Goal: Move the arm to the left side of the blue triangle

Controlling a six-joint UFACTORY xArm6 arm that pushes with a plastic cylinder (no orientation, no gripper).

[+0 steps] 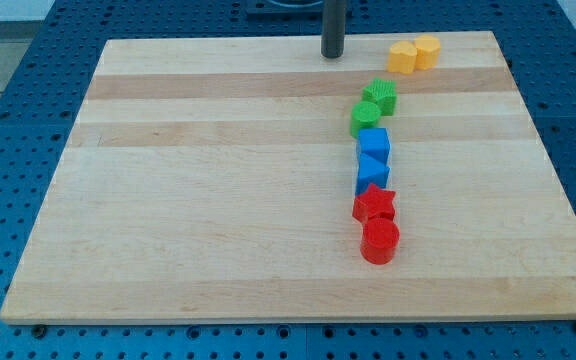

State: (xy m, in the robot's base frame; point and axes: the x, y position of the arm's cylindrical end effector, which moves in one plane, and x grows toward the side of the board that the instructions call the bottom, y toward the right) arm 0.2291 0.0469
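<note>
My tip [332, 54] rests near the board's top edge, above and to the left of the block column. Two blue blocks stand in the middle of that column: an upper blue block [374, 143] and a lower blue block [371, 172], which looks like the triangle. My tip is far from both, well up the view and slightly left. Above them sit a green star-like block [380, 96] and a green rounded block [365, 118]. Below them sit a red star [375, 204] and a red cylinder [380, 241].
Two yellow blocks [414, 54] sit side by side at the top right of the wooden board [198, 200]. The board lies on a blue perforated table [8, 130].
</note>
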